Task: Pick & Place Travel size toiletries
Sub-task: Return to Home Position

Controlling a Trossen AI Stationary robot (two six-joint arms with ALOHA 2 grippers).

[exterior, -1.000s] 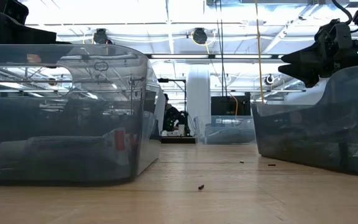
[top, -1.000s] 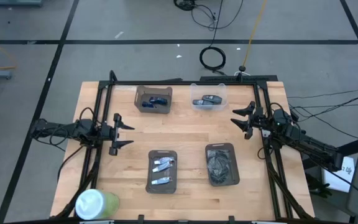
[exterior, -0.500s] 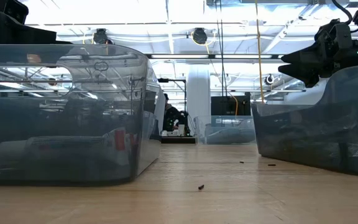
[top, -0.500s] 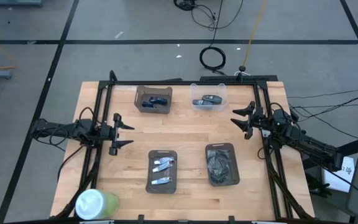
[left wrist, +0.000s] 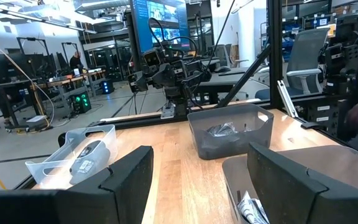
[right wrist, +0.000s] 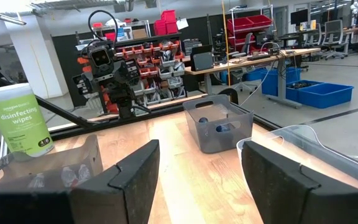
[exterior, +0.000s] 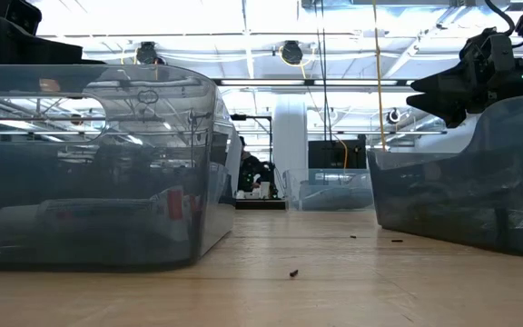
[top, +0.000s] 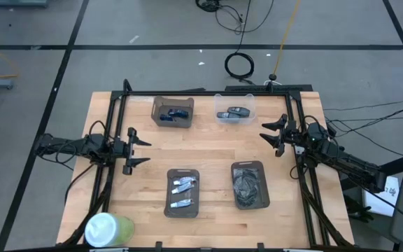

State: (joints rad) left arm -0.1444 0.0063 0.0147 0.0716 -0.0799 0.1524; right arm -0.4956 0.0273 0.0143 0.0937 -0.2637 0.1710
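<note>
We see the travel size toiletries [top: 183, 185] lying inside the dark tray [top: 168, 208] on the wooden counter [top: 208, 150]. The left gripper [top: 148, 151] and right gripper [top: 262, 131] hover at opposite sides, fingers spread, grasping nothing.

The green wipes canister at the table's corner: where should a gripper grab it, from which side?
Likely the round green body of the wipes canister, below its white lid, approached level from over the table: it stands upright, so straight walls suit a pinch.

Robotics lab: red parts bins [right wrist: 146, 51], workbench [right wrist: 253, 60], wall screen [left wrist: 160, 22], blue crates [right wrist: 325, 92].
</note>
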